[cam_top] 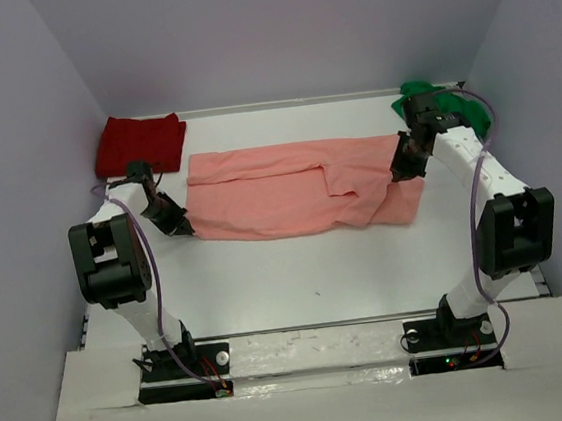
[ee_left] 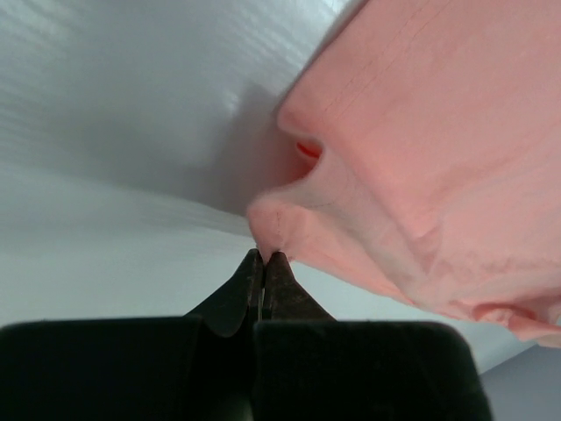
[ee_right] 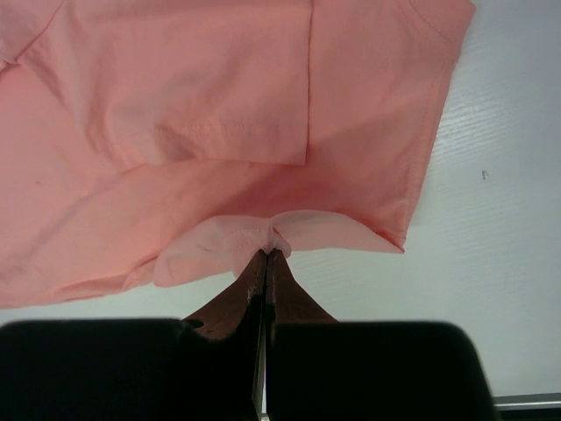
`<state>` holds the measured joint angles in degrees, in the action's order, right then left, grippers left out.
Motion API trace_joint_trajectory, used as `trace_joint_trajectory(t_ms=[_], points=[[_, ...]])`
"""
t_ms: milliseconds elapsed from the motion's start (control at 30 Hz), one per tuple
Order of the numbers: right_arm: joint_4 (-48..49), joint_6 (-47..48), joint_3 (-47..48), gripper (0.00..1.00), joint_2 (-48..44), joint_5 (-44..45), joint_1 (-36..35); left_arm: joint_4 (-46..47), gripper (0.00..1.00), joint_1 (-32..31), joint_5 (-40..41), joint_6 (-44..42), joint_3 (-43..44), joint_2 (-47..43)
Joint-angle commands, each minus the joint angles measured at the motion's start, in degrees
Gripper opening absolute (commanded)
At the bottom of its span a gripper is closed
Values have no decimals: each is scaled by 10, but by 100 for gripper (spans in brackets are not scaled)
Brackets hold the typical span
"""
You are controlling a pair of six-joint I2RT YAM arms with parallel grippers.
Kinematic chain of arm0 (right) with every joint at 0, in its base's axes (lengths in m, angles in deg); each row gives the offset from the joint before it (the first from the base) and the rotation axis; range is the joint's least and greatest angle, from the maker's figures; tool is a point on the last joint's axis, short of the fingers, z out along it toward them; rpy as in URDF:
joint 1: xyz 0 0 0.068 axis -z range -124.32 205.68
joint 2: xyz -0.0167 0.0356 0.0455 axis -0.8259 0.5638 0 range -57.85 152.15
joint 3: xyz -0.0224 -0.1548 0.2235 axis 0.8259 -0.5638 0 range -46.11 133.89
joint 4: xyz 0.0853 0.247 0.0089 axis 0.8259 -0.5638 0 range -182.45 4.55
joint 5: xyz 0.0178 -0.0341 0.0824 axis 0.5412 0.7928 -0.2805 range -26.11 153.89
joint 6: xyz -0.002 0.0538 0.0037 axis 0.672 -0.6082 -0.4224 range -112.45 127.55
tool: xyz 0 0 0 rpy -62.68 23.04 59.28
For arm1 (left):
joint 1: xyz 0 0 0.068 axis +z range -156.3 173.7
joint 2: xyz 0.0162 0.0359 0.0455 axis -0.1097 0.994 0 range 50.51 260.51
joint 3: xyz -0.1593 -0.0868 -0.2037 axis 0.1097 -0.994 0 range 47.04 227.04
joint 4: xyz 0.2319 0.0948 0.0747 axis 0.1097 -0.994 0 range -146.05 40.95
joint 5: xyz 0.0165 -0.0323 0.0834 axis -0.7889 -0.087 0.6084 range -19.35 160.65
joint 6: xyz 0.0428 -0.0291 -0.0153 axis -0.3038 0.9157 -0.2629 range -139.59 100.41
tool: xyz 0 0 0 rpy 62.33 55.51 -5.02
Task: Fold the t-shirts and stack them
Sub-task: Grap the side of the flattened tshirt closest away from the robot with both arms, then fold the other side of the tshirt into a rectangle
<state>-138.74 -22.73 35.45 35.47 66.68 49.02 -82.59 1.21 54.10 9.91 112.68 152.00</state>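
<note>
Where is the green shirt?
In the top view, the green shirt is bunched in the far right corner of the table, partly behind the right arm, just past the pink shirt.

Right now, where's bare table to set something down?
Widest: table on the near side of the salmon shirt. Narrow strip behind it, between red shirt and green shirt. Crowded at both ends, where left pincer and right pincer grip it.

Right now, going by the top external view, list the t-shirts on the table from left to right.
dark red t-shirt → salmon-pink t-shirt → green t-shirt
</note>
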Motion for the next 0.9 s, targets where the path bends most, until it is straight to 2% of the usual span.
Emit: trace_joint_trajectory(t_ms=[0,367,867], points=[[11,16,31,0,11,-5,4,-56,0,1,-18,5,-9,-69],[18,30,59,0,42,-9,16,-96,0,9,-24,5,-6,-110],[11,58,116,0,74,-14,60,-114,0,36,-23,7,30,-110]])
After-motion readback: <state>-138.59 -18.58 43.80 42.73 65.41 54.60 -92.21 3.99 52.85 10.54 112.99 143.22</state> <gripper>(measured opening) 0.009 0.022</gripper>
